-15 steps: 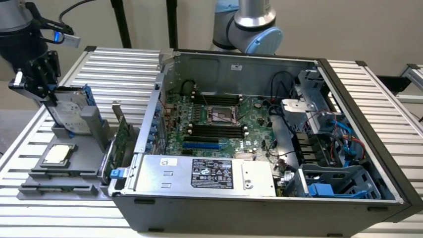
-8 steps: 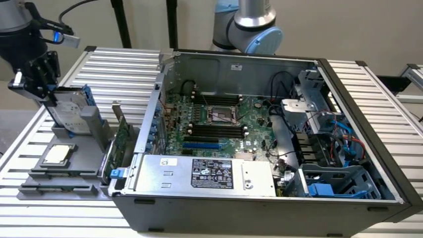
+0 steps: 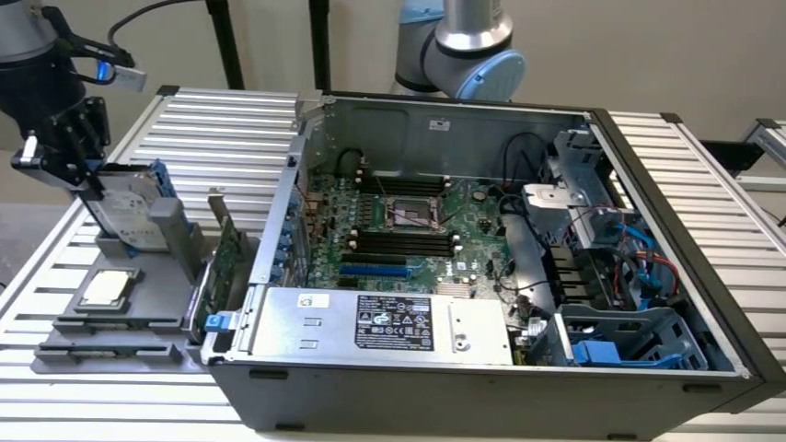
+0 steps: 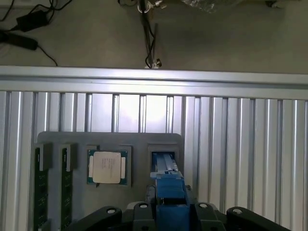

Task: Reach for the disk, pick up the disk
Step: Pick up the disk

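The disk [image 3: 132, 210], silver-grey in a bright blue carrier, stands on edge in a slot of the grey tray [image 3: 74, 354] at the exterior view's left. My gripper [image 3: 91, 182] comes down from above, and its black fingers close on the disk's upper edge. In the wrist view the blue carrier [image 4: 168, 192] runs from the tray's slot up between the gripper's [image 4: 169, 214] black links. The disk's lower end still sits at the slot.
A small square silver chip [image 4: 107, 167] lies in the tray beside the disk, with two memory sticks [image 4: 41, 180] further along. An open computer case [image 3: 491, 230] with a silver power supply [image 3: 381, 322] stands to the exterior view's right. A ribbed aluminium table [image 4: 240, 144] lies beneath.
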Available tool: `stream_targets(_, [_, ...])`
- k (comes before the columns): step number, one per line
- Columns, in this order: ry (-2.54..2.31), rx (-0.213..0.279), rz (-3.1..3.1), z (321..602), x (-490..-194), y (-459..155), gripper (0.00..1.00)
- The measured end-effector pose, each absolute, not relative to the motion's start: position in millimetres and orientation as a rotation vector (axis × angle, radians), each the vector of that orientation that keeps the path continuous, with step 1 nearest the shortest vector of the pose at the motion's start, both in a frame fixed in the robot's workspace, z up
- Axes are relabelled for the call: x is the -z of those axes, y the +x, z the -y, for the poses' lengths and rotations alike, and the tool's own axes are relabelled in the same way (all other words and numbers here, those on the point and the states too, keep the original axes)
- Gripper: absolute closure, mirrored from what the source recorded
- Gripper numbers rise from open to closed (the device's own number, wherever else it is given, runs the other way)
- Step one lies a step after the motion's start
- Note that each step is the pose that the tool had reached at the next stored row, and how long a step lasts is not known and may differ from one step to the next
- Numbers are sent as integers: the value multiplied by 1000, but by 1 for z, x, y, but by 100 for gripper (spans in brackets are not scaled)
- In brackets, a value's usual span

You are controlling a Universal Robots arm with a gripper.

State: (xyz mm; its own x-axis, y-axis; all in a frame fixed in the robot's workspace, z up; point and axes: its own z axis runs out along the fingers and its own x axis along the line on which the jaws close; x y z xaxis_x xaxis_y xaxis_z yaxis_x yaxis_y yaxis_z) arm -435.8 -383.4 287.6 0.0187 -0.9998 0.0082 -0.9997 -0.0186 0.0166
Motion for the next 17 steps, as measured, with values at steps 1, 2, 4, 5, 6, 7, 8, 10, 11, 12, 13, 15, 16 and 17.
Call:
stream_targets(1, [2229, 9, 2189, 384, -288, -436, 67])
stream_targets(2, [2229, 9, 2189, 384, -288, -436, 67])
stream_targets(4, [2229, 9, 2189, 384, -288, -436, 67])
stream_targets(5, [2229, 9, 2189, 384, -288, -436, 67])
stream_targets(6, [2229, 9, 2189, 384, -288, -436, 67])
stream_targets(7, [2229, 9, 2189, 384, -288, -436, 67])
stream_targets(8, [2229, 9, 2189, 384, -288, -436, 67])
stream_targets(10, [2229, 9, 2189, 384, -288, -436, 67])
stream_targets(11, [2229, 9, 2189, 384, -288, -436, 67])
stream_targets(12, [2229, 9, 2189, 384, -288, -436, 67])
stream_targets(13, [2229, 9, 2189, 384, -288, -436, 67])
stream_targets(15, [2229, 9, 2189, 384, -288, -436, 67])
stream_targets(16, [2229, 9, 2189, 384, -288, -436, 67])
stream_targets(17, [2229, 9, 2189, 384, -288, -436, 67])
